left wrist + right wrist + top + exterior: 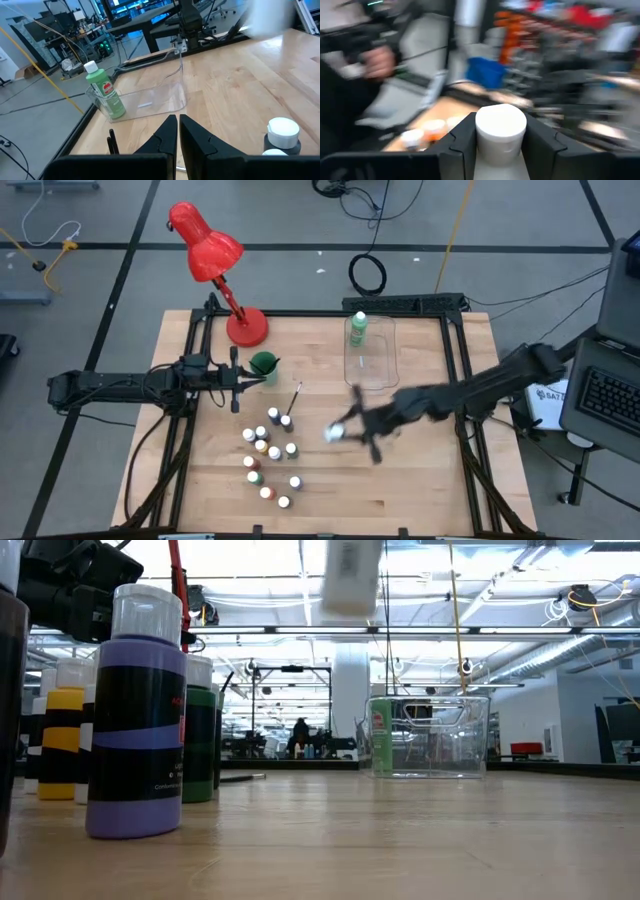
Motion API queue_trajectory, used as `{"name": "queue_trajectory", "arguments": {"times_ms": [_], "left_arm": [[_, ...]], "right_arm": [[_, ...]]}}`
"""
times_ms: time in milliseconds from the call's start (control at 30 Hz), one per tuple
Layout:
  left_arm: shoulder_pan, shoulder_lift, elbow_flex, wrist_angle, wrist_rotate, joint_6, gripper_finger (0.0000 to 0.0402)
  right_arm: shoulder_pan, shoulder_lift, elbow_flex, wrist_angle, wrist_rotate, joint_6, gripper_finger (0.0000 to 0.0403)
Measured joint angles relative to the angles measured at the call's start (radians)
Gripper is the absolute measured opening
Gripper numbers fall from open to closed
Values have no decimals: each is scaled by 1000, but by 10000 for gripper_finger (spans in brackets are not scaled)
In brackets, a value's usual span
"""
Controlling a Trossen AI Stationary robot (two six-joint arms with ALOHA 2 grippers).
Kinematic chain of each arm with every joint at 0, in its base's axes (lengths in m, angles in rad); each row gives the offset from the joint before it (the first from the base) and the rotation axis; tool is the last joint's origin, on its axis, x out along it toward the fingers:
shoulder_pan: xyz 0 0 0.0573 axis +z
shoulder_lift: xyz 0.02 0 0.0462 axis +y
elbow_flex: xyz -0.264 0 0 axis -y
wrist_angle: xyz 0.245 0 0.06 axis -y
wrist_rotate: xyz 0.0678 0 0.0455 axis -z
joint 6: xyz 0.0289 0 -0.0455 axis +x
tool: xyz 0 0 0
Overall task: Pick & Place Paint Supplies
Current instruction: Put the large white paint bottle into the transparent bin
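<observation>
My right gripper point(340, 430) hangs over the table's middle, shut on a larger white bottle point(501, 131), which also shows as a blur high in the low view point(350, 575). A green bottle point(357, 330) stands upright in the clear bin point(372, 365) at the far side. Several tiny white-capped paint bottles point(270, 450) stand in a cluster at the near left. A thin dark brush point(296, 398) lies on the table beyond them. My left gripper point(178, 122) is shut and holds nothing, beside the green cup point(263, 364). My right gripper pinches the white bottle between its two fingers point(462, 140), one on each side of it just below the cap point(501, 125). The fingers come about level from the table's right side. The bottle is lifted clear of the table, its cap up.
A red desk lamp point(215, 260) stands at the far left corner. A black frame point(430, 305) runs along the table's far and side edges. Bare wood point(420, 480) lies at the near right. A laptop point(605, 395) sits off the right edge.
</observation>
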Motion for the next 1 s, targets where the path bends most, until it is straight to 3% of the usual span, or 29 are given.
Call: {"name": "queue_trajectory", "arguments": {"times_ms": [133, 233, 400, 567, 800, 1000], "left_arm": [[0, 0, 0, 0, 0, 0, 24], [0, 0, 0, 1, 0, 5, 24], [0, 0, 0, 4, 0, 7, 24], [0, 0, 0, 6, 0, 6, 24], [0, 0, 0, 6, 0, 6, 24], [0, 0, 0, 6, 0, 6, 24]], "right_arm": [[-80, -227, 3, -148, 192, -17, 110], [-181, -330, 3, -291, 270, 1, 110], [-358, -356, 0, -424, 260, 62, 110], [-488, -281, -39, -418, 232, 56, 110], [-664, -226, -152, -293, 138, 114, 110], [-754, -220, -309, -79, 108, 165, 110]]}}
